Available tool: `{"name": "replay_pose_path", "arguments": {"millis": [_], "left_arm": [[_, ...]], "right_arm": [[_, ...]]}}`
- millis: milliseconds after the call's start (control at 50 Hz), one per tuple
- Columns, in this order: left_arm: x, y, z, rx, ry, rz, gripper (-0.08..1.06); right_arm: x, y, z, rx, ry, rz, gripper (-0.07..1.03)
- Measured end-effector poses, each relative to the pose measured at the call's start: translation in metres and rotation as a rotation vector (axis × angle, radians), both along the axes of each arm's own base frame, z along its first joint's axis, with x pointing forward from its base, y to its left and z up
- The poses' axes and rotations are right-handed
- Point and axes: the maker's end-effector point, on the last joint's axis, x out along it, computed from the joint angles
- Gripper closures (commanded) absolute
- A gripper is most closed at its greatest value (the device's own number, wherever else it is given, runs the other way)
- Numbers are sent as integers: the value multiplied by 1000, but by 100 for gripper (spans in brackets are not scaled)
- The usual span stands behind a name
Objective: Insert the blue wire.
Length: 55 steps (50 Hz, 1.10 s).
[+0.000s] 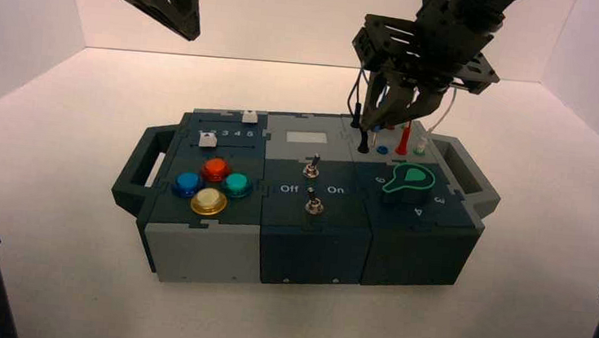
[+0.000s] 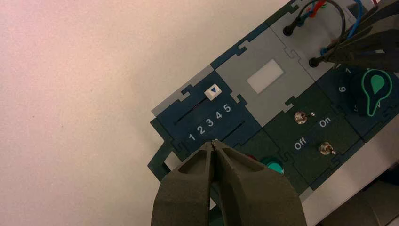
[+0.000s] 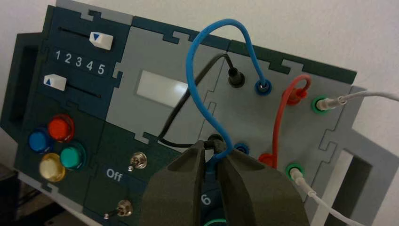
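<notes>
Blue wire (image 3: 191, 70) arches over the box's grey socket panel (image 3: 249, 113): one end in the far blue socket (image 3: 263, 87), the other plug (image 3: 212, 161) pinched in the right gripper (image 3: 210, 149), fingers nearly closed, near the second blue socket (image 3: 242, 148). Left gripper (image 2: 212, 143) idle above the slider side, fingertips together, holding nothing.

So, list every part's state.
Blue wire: far end plugged, near end gripped
Near blue socket: empty
Black wire: plugged
Red wire: plugged
White wire: plugged
Far slider: at 5
Near slider: at 1
Switches: cannot tell
Right gripper: over sockets, holding blue wire
Left gripper: shut, above far left
</notes>
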Motion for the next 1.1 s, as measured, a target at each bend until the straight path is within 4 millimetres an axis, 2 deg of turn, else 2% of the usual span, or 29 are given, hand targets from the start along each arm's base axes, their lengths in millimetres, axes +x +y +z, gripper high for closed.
{"name": "replay_pose_path", "arguments": {"millis": [280, 700, 1100], "left_arm": [[0, 0, 0, -1, -1, 0, 101], [0, 0, 0, -1, -1, 0, 101], [0, 0, -1, 1, 1, 0, 101]], "right_arm": [[-3, -6, 7, -5, -54, 28, 98], [-6, -15, -1, -22, -117, 48, 98], [0, -15, 2, -22, -160, 63, 98]]}}
